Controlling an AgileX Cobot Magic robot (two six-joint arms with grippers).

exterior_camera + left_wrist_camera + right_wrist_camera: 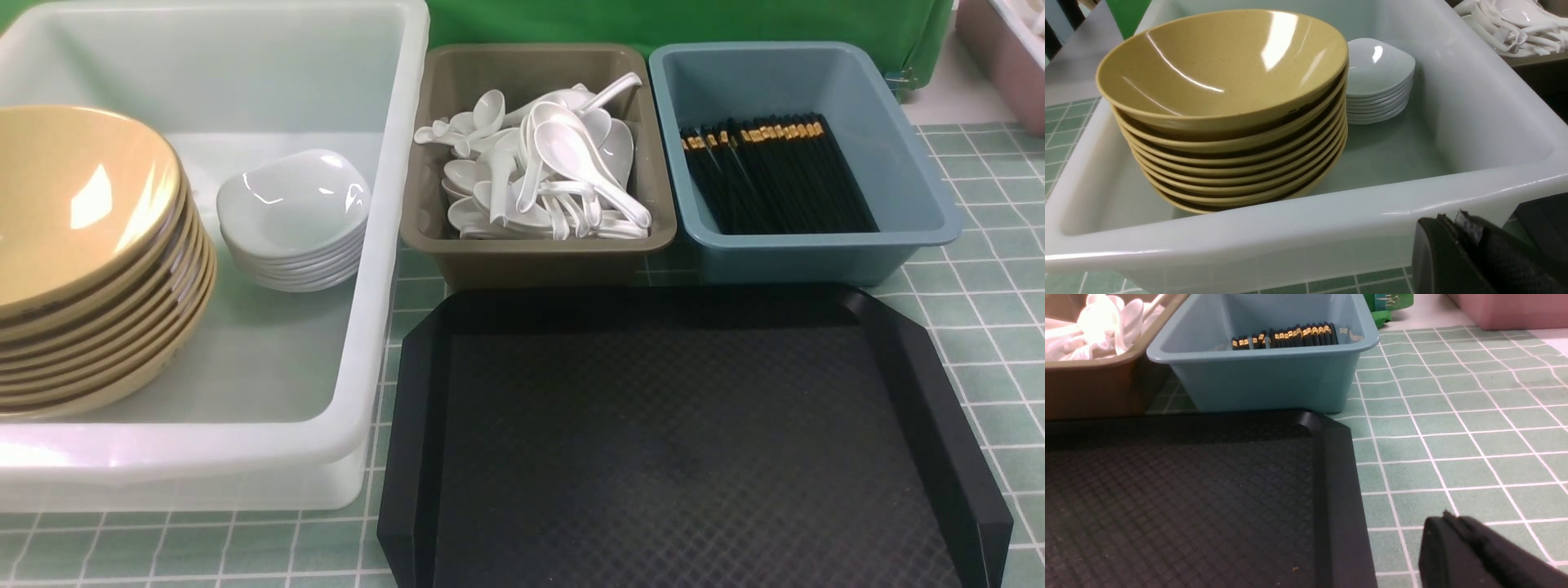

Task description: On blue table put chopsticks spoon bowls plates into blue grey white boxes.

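Both pincers, the left gripper (1457,228) and the right gripper (1453,531), sat clenched and empty, raised above the table. I judged the sorting done: glossy tan bowls (82,245) and white plates (294,216) stacked in the translucent white box (392,204), smooth white spoons (543,175) heaped in the grey box (539,249), black gold-tipped chopsticks (775,175) in the blue box (922,188). The textured black tray (686,441) lay bare, so nothing called for a next pick.
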